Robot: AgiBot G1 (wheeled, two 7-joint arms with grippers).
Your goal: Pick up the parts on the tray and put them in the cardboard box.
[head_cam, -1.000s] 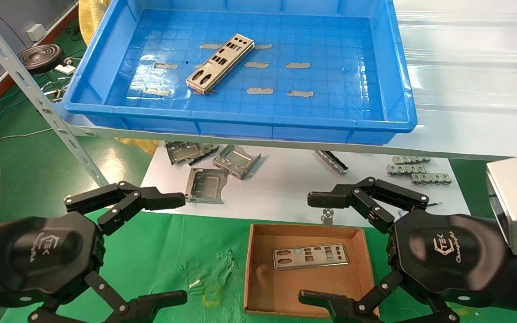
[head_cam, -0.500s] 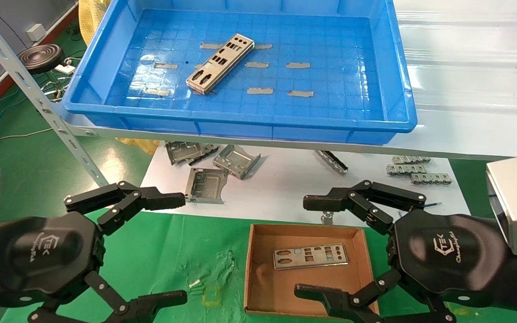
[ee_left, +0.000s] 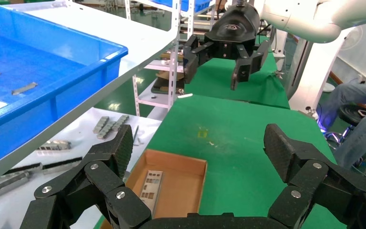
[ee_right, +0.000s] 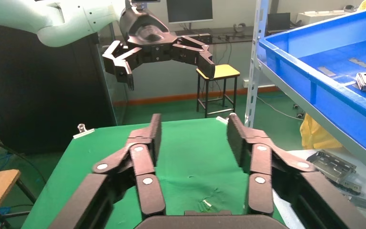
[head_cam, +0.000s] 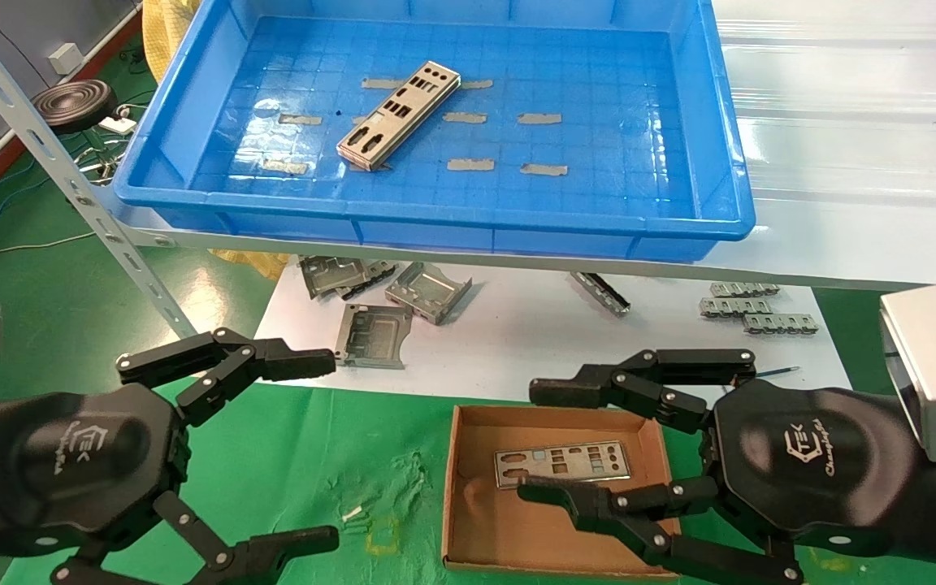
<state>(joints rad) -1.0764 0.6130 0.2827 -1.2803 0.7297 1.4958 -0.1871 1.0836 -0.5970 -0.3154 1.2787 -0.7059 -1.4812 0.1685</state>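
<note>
The blue tray (head_cam: pixel 435 230) sits on a raised shelf at the back. A silver punched plate (head_cam: pixel 399 114) lies diagonally in its left half, seemingly on top of another. The cardboard box (head_cam: pixel 450 487) sits on the green table in front, with one plate (head_cam: pixel 561 463) flat inside. My right gripper (head_cam: pixel 531 441) hovers over the box's right part, fingers partly drawn in, open and empty. My left gripper (head_cam: pixel 330 448) is wide open and empty, left of the box. The left wrist view shows the box (ee_left: pixel 190 164), its plate (ee_left: pixel 150 188) and my left gripper (ee_left: pixel 200 143).
Folded metal brackets (head_cam: pixel 403 292) and small connector strips (head_cam: pixel 744 307) lie on a white sheet under the shelf. A slanted grey shelf upright (head_cam: pixel 70 183) stands at the left. Grey tape strips (head_cam: pixel 468 164) dot the tray floor.
My right gripper's fingers have drawn closer together over the box. The left gripper, the plates and the box have not moved.
</note>
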